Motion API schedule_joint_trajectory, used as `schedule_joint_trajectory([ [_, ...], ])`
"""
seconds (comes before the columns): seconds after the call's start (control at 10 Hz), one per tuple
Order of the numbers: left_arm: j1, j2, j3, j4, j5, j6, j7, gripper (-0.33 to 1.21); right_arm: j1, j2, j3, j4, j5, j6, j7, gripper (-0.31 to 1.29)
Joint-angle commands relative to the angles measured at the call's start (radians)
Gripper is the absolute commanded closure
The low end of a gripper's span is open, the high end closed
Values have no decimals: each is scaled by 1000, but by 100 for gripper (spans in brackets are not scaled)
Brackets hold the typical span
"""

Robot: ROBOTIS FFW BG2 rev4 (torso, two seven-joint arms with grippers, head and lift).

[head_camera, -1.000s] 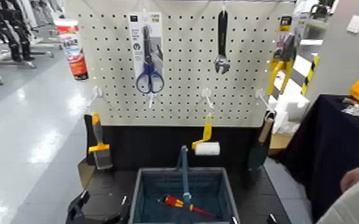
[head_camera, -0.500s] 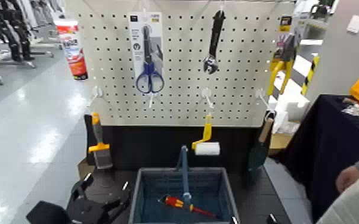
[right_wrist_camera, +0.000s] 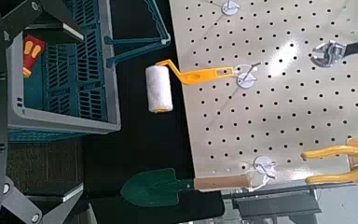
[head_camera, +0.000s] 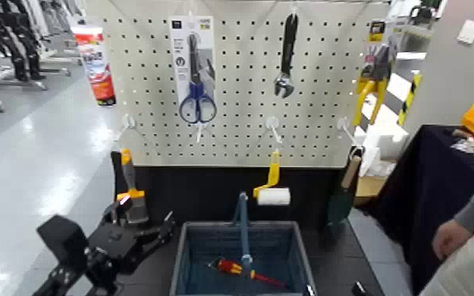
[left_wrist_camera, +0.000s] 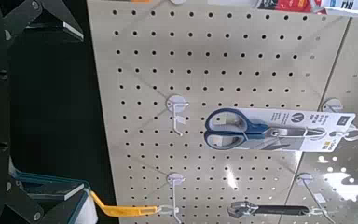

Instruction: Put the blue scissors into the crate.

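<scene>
Currently, the left gripper (head_camera: 146,211) stands open and empty, its fingers spread wide, over the black worktop just left of the crate (head_camera: 183,256). The right gripper (head_camera: 334,290) is also open and empty, at the near right, beside the crate. Inside the grey-blue crate, under its blue centre handle, lies a red-and-yellow screwdriver (head_camera: 249,271).

Behind the left gripper, partly covered by it, hangs an orange-handled scraper (head_camera: 130,177). A yellow-framed paint roller (head_camera: 273,197) with a white sleeve hangs beyond the crate; a green trowel (head_camera: 340,206) with a wooden handle hangs to its right.

The blue scissors (head_camera: 198,102) are on their white retail card, hung upper left of centre on the pegboard (head_camera: 240,118), handles down. The card bears dark print and a dark label at its top; the wording is not legible. Left of it hangs a red-and-white labelled tube (head_camera: 96,67), lettering likewise unreadable. To the right hang a black-handled adjustable wrench (head_camera: 286,59) and yellow-handled pliers (head_camera: 372,83) with a black-and-yellow label. A person's hand (head_camera: 449,238) shows at the right edge.
</scene>
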Motion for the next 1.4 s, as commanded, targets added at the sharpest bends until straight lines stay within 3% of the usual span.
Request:
schedule_joint_trajectory([
  [0.1, -88, 14, 8, 17, 8, 23, -39, 22, -9, -2, 5, 4, -1, 1, 0, 18],
  [0.8, -290, 47, -16, 96, 42, 20, -137, 25, -24, -6, 14, 8, -9, -1, 2, 18],
  [1.4, -508, 130, -82, 202, 54, -1, -214, 27, -40, -11, 26, 14, -20, -2, 8, 18],
])
